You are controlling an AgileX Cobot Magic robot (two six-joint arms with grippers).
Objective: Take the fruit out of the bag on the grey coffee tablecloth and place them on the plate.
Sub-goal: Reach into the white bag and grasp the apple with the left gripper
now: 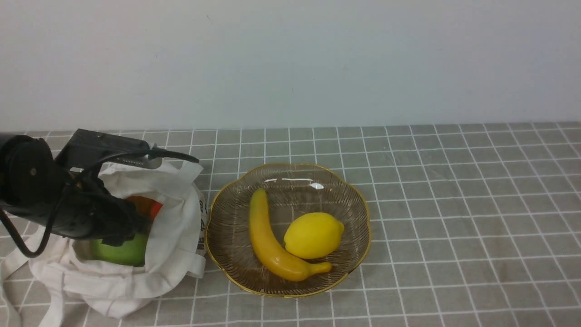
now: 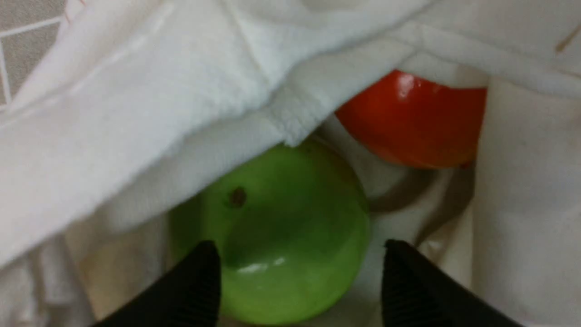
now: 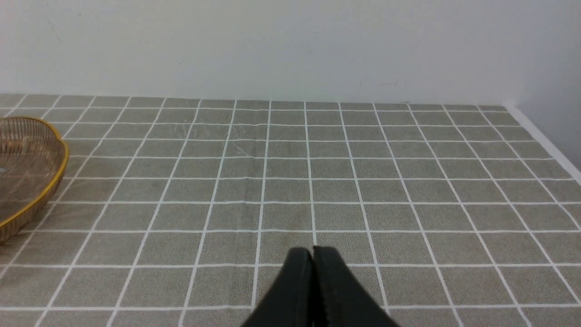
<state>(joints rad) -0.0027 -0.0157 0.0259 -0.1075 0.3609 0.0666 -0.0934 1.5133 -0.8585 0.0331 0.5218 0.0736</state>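
The off-white cloth bag (image 1: 174,227) lies open at the front left on the grey grid tablecloth (image 1: 454,204). Inside are the green apple (image 1: 122,252) and, behind it, the orange fruit (image 1: 146,206). My left gripper (image 1: 120,227) reaches into the bag's mouth. In the left wrist view the left gripper (image 2: 302,252) is open, its jaws either side of the apple (image 2: 281,227), with a gap on one side. The orange fruit (image 2: 413,122) lies half under a fold of the bag (image 2: 136,91). The plate (image 1: 295,184) stands right of the bag. My right gripper (image 3: 313,250) is shut and empty.
A yellow banana (image 1: 268,240) and a yellow lemon (image 1: 313,235) lie in the plate. The plate's gold rim (image 3: 56,177) shows in the right wrist view. A pale wall runs along the table's back edge. The bag's straps trail off the front left.
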